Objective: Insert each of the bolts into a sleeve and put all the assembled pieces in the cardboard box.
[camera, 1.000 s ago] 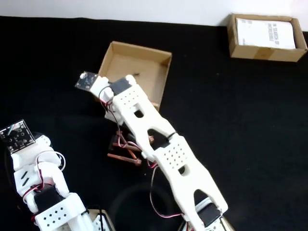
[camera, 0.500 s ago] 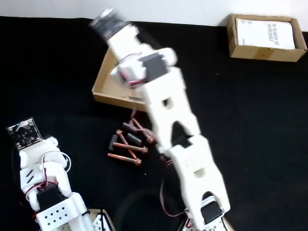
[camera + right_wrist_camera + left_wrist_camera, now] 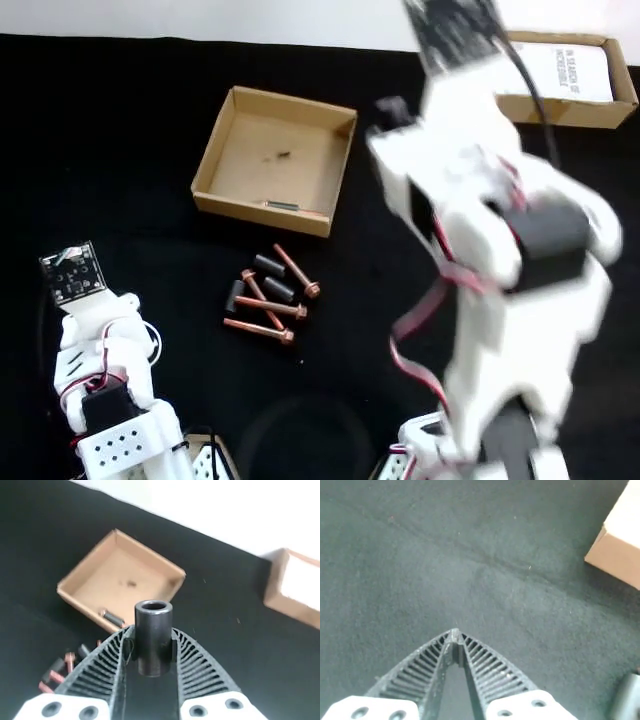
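**High view.** A black cloth-covered tabletop [image 3: 130,120] carries an open, shallow brown cardboard box [image 3: 212,140] left of centre. One slim dark assembled piece [image 3: 283,206] lies inside it along the near wall. Just in front of the box, copper-coloured bolts [image 3: 258,330] and short dark cylindrical sleeves [image 3: 268,265] rest in a loose cluster on the cloth. The white right arm [image 3: 500,300] stands reared up tall over the right half of the tabletop, its upper end blurred and near the far edge. The white left arm [image 3: 110,360] is folded low at the near left corner, well apart from the cluster. A smaller second cardboard box [image 3: 553,110], holding white paper, sits at the far right corner.

**Left wrist view.** The left claw [image 3: 455,637] is pinched together, its ribbed tips touching, and points down at bare black cloth. A corner of the cardboard box [image 3: 620,550] shows off to one side.

**Right wrist view.** The right claw [image 3: 153,642] clamps a dark tubular sleeve [image 3: 153,622], which stands upright between the ribbed fingers [image 3: 107,662] with its hollow end showing. Far below lie the cardboard box [image 3: 150,551] with the assembled piece [image 3: 112,616] inside, the bolts [image 3: 67,657] in front of it, and the second cardboard box [image 3: 280,605].
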